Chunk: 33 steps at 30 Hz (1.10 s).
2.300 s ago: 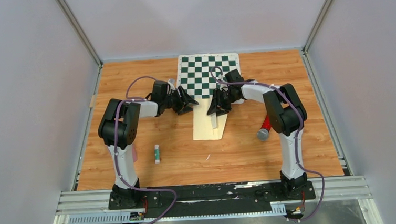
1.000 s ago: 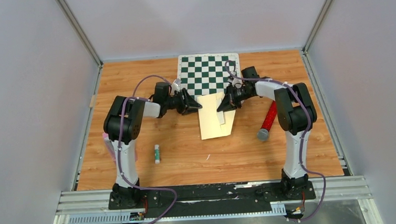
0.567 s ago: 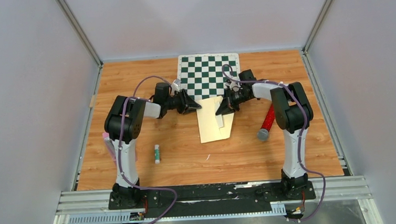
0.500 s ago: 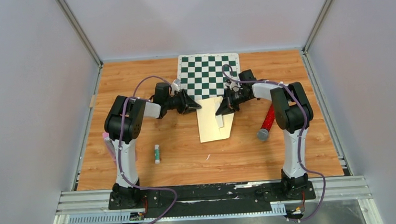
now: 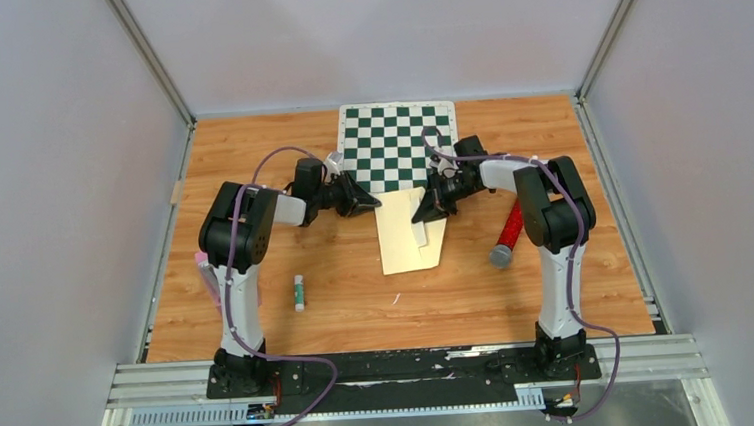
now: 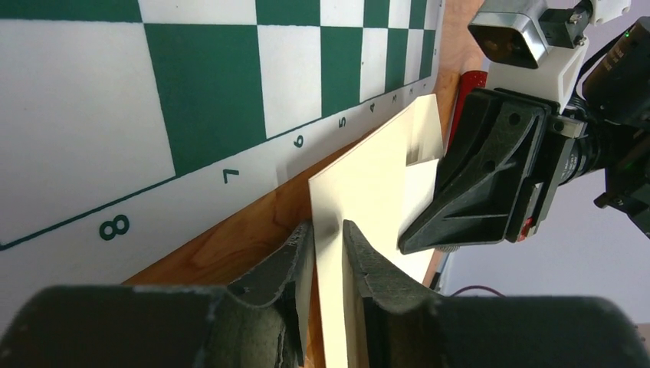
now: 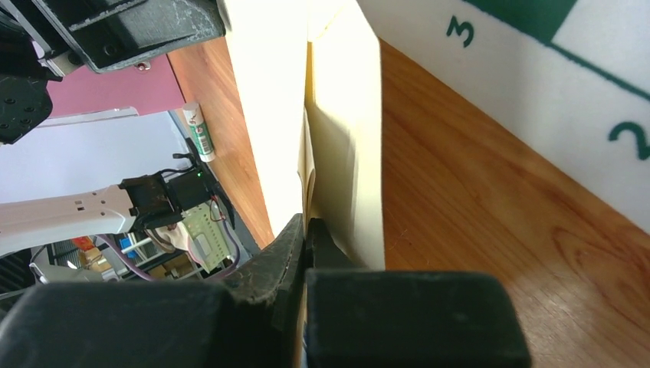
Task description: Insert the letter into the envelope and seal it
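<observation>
The cream envelope point(image 5: 405, 246) lies on the wood just in front of the chessboard point(image 5: 393, 142), with its far edge lifted. My left gripper point(image 5: 377, 205) is closing on its far left corner, and the sheet passes between the fingers in the left wrist view point(image 6: 328, 230). My right gripper point(image 5: 416, 215) is shut on the far right edge, where a paler fold of the envelope point(image 7: 345, 115) stands up beside the main sheet point(image 7: 268, 115). The right gripper's jaws are pressed together on the paper point(image 7: 306, 224). The bordered letter is not visible.
A red tube point(image 5: 507, 232) lies right of the envelope, beside the right arm. A small green-and-white glue stick point(image 5: 299, 292) lies at front left. A pink item point(image 5: 201, 265) sits behind the left arm. The enclosure walls stand close on three sides.
Over the earlier frames the envelope's far edge moved slightly right. In the last half second almost nothing moved.
</observation>
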Each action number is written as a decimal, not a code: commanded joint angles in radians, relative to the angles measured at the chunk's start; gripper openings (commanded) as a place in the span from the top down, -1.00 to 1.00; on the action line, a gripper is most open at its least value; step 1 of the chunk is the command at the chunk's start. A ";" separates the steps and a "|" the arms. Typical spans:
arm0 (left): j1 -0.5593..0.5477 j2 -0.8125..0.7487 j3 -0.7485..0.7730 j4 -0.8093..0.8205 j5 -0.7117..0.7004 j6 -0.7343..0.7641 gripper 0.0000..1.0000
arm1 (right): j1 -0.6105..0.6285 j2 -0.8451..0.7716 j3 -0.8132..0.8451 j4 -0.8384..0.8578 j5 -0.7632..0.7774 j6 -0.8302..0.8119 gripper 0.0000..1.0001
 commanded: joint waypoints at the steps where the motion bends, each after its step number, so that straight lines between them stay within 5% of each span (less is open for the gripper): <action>1: 0.001 -0.004 -0.005 0.036 -0.022 -0.007 0.54 | 0.014 0.002 -0.005 0.010 -0.006 -0.031 1.00; 6: 0.001 -0.003 -0.005 0.039 -0.031 -0.007 0.99 | 0.014 0.005 -0.010 0.005 0.000 -0.040 0.99; 11: 0.001 -0.006 -0.026 0.037 -0.040 -0.016 1.00 | -0.011 -0.019 -0.035 -0.017 0.026 -0.008 0.50; 14: 0.003 -0.008 -0.041 0.037 -0.052 -0.022 1.00 | -0.038 -0.034 -0.058 -0.032 0.018 0.002 0.39; 26: 0.005 0.007 -0.048 0.040 -0.053 -0.042 1.00 | -0.041 -0.005 -0.064 -0.012 0.002 -0.001 0.90; 33: 0.005 0.013 -0.063 0.033 -0.080 -0.082 1.00 | -0.019 0.011 -0.043 -0.013 -0.008 -0.009 1.00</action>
